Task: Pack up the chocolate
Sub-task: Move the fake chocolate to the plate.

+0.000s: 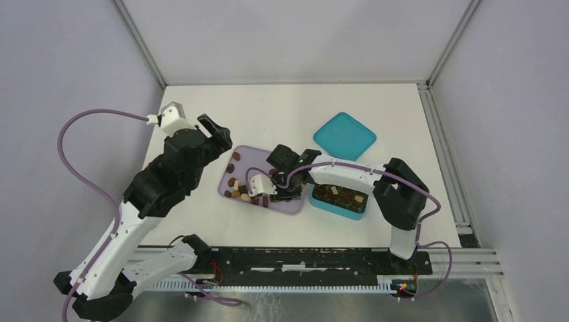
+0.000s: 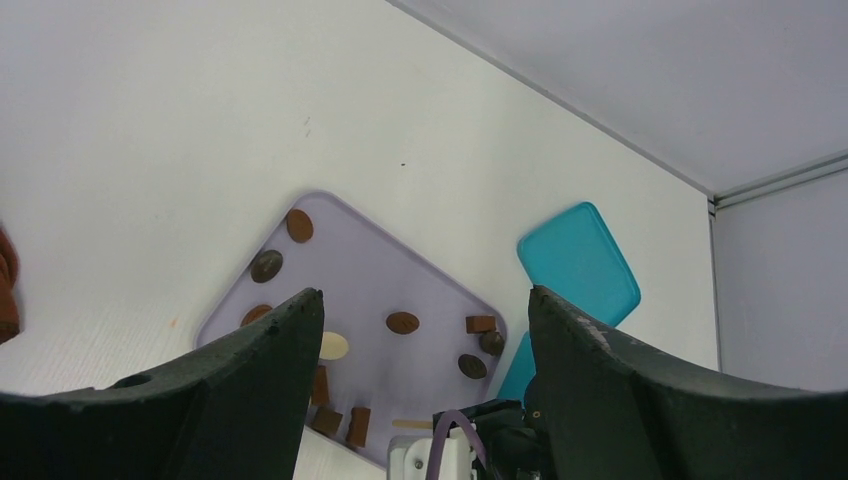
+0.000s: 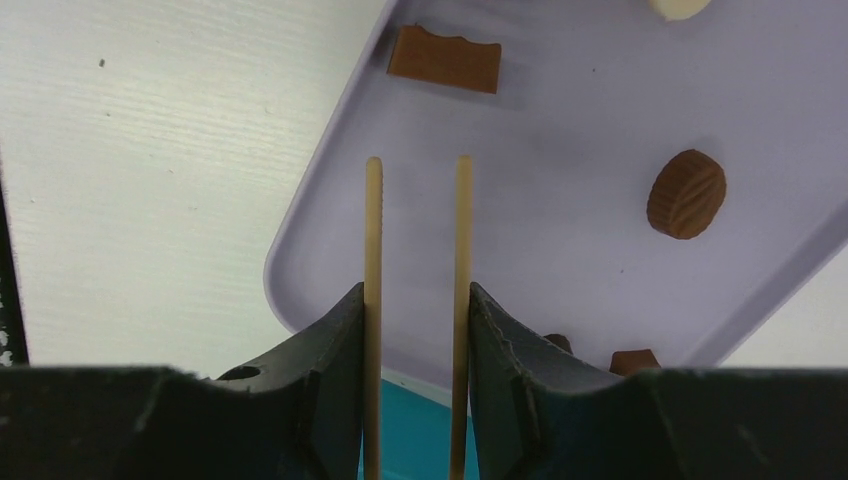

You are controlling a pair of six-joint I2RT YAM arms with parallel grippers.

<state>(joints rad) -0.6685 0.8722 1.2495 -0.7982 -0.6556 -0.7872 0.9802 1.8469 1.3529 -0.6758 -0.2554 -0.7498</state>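
Several small brown and cream pieces of chocolate (image 1: 235, 182) lie on a lavender tray (image 1: 295, 202). More pieces fill the teal box (image 1: 339, 199) just right of it. My right gripper (image 3: 415, 290) is part open, with a thin wooden stick on each finger, low over the tray's near corner. The stick tips hold nothing; a round brown piece (image 3: 686, 194) lies to their right and a rectangular piece (image 3: 444, 58) ahead. My left gripper (image 2: 425, 292) hangs open and empty, high above the tray (image 2: 400, 270).
The teal lid (image 1: 344, 135) lies flat on the table behind the box. A rust-brown cloth lump (image 2: 6, 290) shows at the left edge of the left wrist view. The right arm reaches across the box from the right.
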